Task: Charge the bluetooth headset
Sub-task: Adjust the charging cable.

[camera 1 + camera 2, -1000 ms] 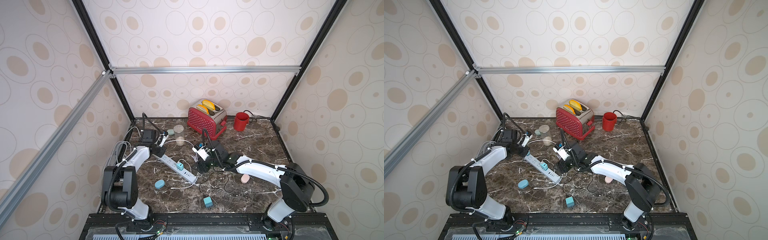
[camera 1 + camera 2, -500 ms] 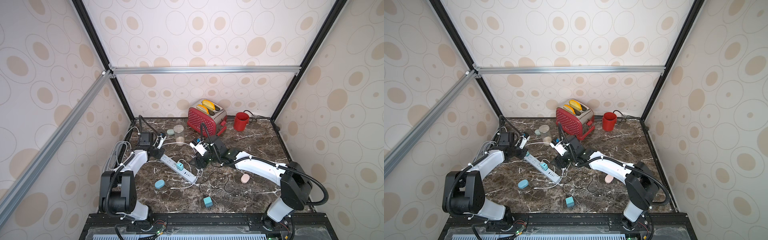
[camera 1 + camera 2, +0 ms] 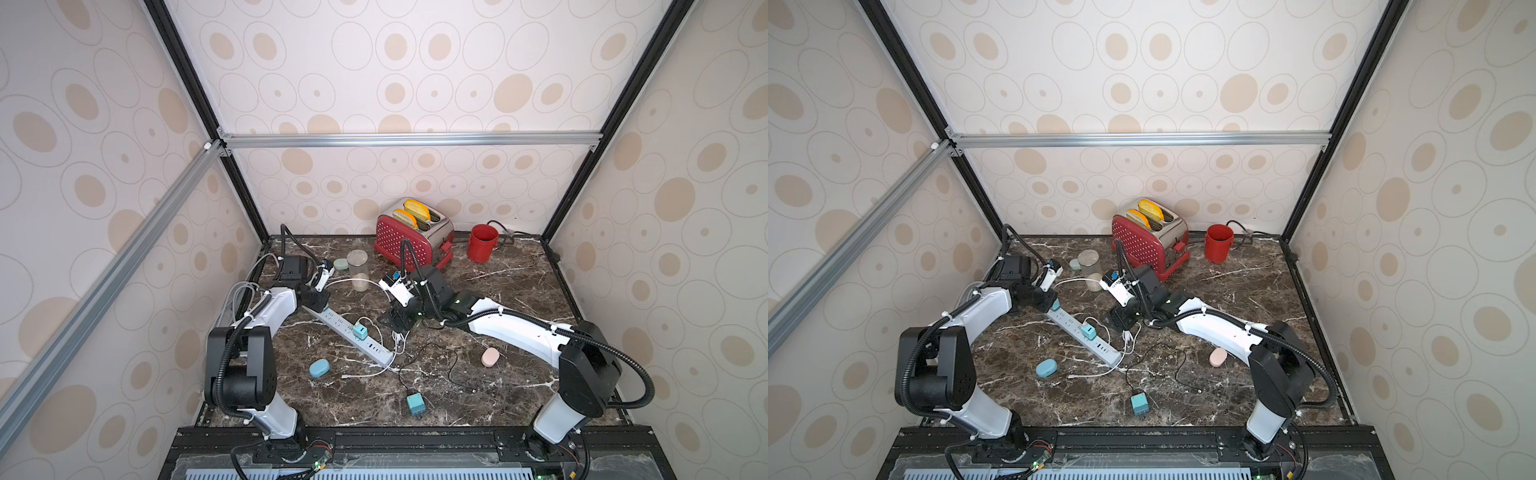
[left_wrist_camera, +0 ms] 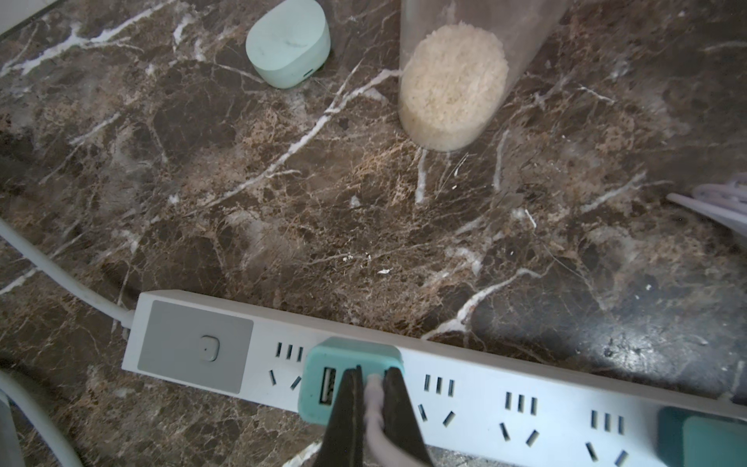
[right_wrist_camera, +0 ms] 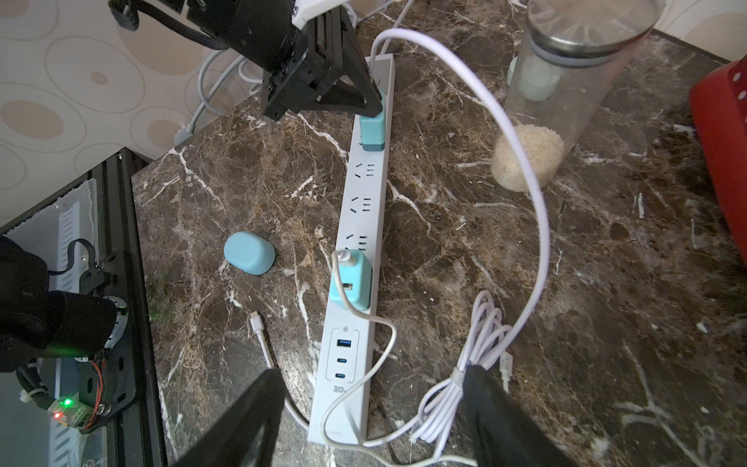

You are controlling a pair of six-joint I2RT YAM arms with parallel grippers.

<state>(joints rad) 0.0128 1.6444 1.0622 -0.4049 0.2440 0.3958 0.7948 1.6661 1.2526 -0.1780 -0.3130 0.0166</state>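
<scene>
Pinched tight in the left claw [image 4: 372, 382]: the white plug [image 4: 374, 390] of a cable, pushed into a teal charger [image 4: 351, 353] on the long power strip [image 4: 477, 376]. Spread wide on the right claw [image 5: 372, 374], gripping nothing, down by the end of that strip with the little ports, just beside a tied bundle of white cable [image 5: 485, 335].

Next to those ports, a small printed mark, maybe "20", too blurry to be sure.

Near the left claw, a little further back, a mint headset case [image 4: 287, 44]. On the other side of the strip from the right claw, a blue headset case [image 5: 249, 252]. Near the right arm, further from its claw, a pink headset case [image 3: 490, 356].

Just beside the mint case, a clear jar [image 4: 452, 85] with white rice in the bottom. At the back, a red toaster [image 3: 409, 241] with two yellow slices [image 3: 411, 212] in its slots. Near it, a red mug [image 3: 482, 243], inside too dark to see.
</scene>
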